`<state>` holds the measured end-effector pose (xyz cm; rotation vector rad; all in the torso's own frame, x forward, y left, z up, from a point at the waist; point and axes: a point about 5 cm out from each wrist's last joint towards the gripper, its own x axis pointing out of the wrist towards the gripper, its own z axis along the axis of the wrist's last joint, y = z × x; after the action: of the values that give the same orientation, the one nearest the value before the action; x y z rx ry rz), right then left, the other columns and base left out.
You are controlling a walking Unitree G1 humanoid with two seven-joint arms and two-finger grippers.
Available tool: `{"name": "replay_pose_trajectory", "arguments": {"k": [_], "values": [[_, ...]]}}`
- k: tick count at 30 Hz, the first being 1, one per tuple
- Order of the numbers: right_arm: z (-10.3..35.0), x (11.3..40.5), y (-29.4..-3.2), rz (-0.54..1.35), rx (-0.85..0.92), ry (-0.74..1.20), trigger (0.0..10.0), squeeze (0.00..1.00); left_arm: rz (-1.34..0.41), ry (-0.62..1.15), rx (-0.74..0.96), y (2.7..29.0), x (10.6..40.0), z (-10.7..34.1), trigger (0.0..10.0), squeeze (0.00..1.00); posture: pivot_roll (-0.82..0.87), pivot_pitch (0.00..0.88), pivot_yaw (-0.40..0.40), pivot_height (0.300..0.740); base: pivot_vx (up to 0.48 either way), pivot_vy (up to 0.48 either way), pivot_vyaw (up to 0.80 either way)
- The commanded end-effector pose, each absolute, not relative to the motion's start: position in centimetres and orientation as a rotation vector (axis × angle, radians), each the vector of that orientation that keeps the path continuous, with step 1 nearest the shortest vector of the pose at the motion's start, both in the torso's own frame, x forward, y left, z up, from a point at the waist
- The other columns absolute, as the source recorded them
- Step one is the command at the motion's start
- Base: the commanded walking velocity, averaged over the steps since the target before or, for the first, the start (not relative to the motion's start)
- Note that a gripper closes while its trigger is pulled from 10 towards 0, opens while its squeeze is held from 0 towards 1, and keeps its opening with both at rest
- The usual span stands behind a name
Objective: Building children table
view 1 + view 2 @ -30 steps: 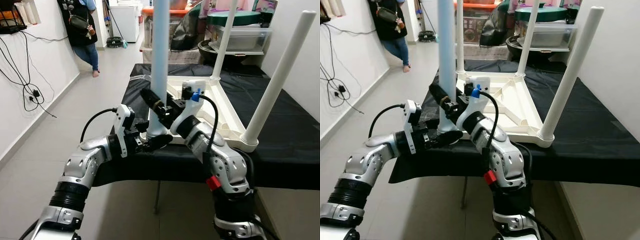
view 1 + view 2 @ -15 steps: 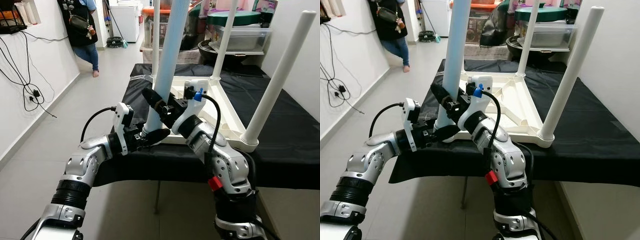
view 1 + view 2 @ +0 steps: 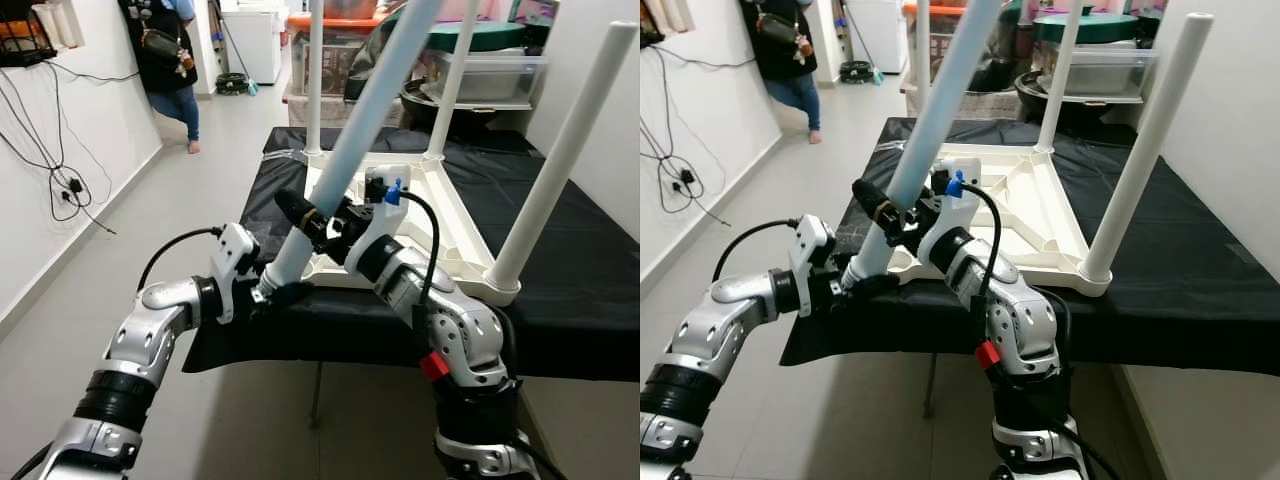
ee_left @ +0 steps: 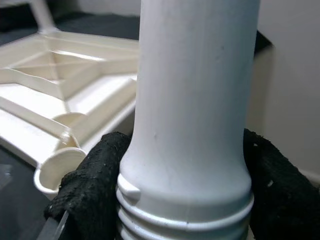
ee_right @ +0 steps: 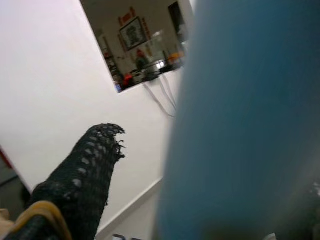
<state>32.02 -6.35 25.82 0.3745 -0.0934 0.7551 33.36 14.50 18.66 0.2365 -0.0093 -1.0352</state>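
At nine o'clock of the upturned tabletop point(image 3: 440, 215), the left gripper point(image 3: 268, 292) clenches the threaded foot of the blue leg point(image 3: 350, 155), its fingers point(image 4: 90, 190) hugging both sides. The right gripper point(image 3: 312, 225) grips higher up, steadying it, likely to guide it into the corner socket point(image 4: 57, 162). A second ago the leg stood upright; now it leans toward one o'clock, foot off the black table point(image 3: 590, 270).
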Motion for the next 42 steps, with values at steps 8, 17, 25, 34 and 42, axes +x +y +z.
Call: {"name": "replay_pose_trajectory", "arguments": {"k": [8, 17, 25, 34, 42], "values": [[25.8, 32.0, -6.3, 0.758, 0.460, -0.056, 10.0, 0.00, -1.055, -0.040, 0.312, 14.3, 33.1, 18.8, 10.0, 0.00, 0.04, 0.000, -0.060, 0.740, 0.000, 0.000, 0.00], [26.3, 33.2, -7.1, 0.664, 0.590, -0.082, 0.0, 0.00, -1.071, -0.051, 0.311, 13.8, 32.8, 18.3, 10.0, 0.00, 0.04, 0.000, -0.062, 0.740, 0.000, 0.000, 0.00], [26.5, 33.0, -6.9, 0.664, 0.620, -0.105, 0.0, 0.00, -1.073, -0.051, 0.302, 13.6, 32.6, 18.0, 10.0, 0.00, 0.05, 0.000, -0.065, 0.740, 0.000, 0.000, 0.00], [26.5, 32.6, -6.8, 0.681, 0.623, -0.108, 0.0, 0.00, -1.063, -0.042, 0.323, 14.2, 32.8, 17.7, 10.0, 1.00, 0.05, 0.000, -0.061, 0.740, 0.000, 0.000, 0.00], [27.0, 33.3, -8.1, 0.626, 0.611, -0.143, 0.0, 0.00, -1.013, -0.069, 0.257, 15.4, 32.9, 18.3, 10.0, 1.00, 0.06, 0.000, -0.062, 0.740, 0.000, 0.000, 0.00]]}}
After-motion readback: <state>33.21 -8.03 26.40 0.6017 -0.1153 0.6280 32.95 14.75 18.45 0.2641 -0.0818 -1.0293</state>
